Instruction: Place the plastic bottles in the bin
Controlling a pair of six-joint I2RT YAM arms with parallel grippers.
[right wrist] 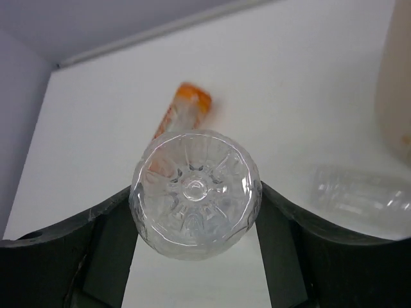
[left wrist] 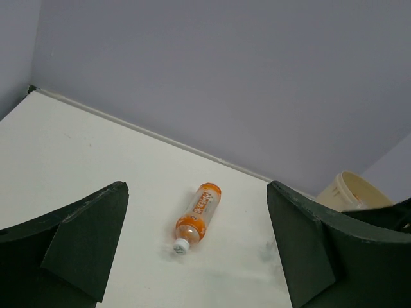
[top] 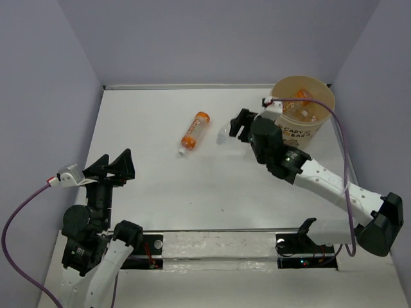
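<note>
The right gripper (right wrist: pixel 196 200) is pinching 1 clear bottle (right wrist: pixel 196 183) near the bin (top: pixel 307 132); its slick, round body is risking a slip.

A white table (top: pixel 212 192) makes up the floor of the enclosure, matte and evenly lit, with only soft shadows on it. 3 plain lavender-grey walls close it in: the back wall (top: pixel 212 38) at 12 o'clock, the left wall (top: pixel 38 96) at 9 o'clock and the right wall (top: pixel 385 96) at 3 o'clock. A pale seam (top: pixel 192 86) runs where the back wall meets the table. At 6 o'clock a glossy white rail (top: pixel 218 244) spans the near edge.
</note>
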